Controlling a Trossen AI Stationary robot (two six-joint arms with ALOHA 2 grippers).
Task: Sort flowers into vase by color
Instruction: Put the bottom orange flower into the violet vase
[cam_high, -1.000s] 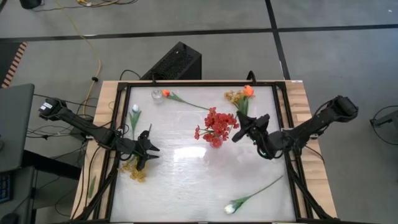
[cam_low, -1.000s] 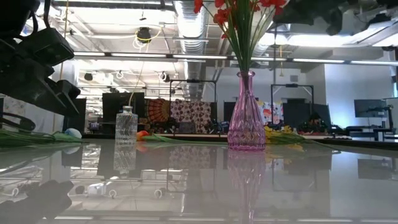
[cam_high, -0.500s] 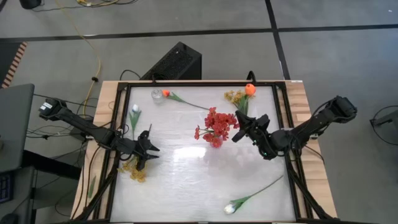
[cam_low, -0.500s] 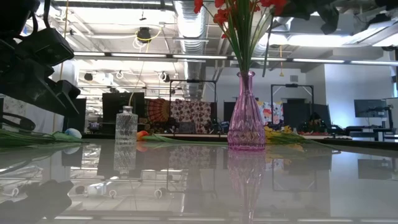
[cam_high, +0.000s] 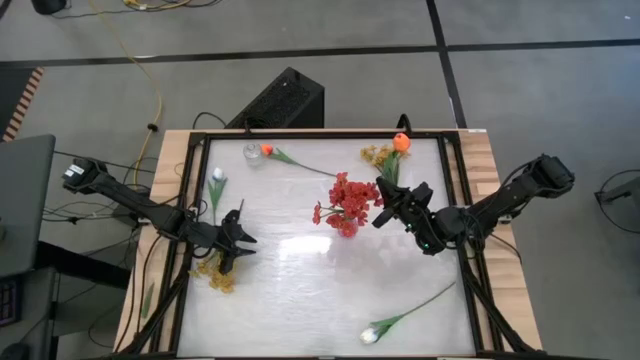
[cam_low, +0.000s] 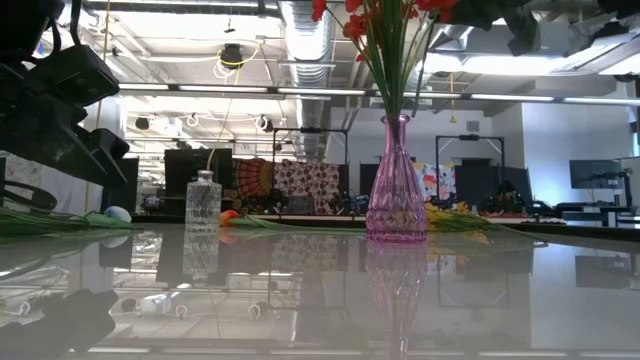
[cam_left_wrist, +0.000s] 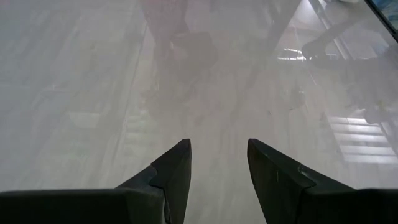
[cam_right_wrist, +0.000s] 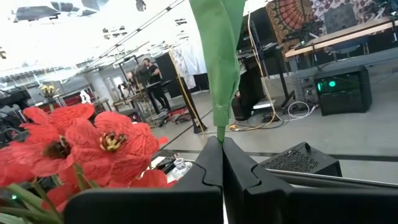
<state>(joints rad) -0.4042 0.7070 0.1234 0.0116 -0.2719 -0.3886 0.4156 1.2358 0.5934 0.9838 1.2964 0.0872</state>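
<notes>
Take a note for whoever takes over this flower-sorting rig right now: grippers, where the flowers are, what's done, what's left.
Left gripper: open, empty, over the table's left side, next to a yellow spray.
Right gripper: shut on the held tulip, an orange one, by its green stalk, close beside the pink vase.
Done: red flowers stand in the pink vase.
Left: the held tulip; the clear vase has nothing in it; a lying orange tulip beside it; one white tulip far left, a near white tulip at the front; a far yellow spray by the far edge.
</notes>
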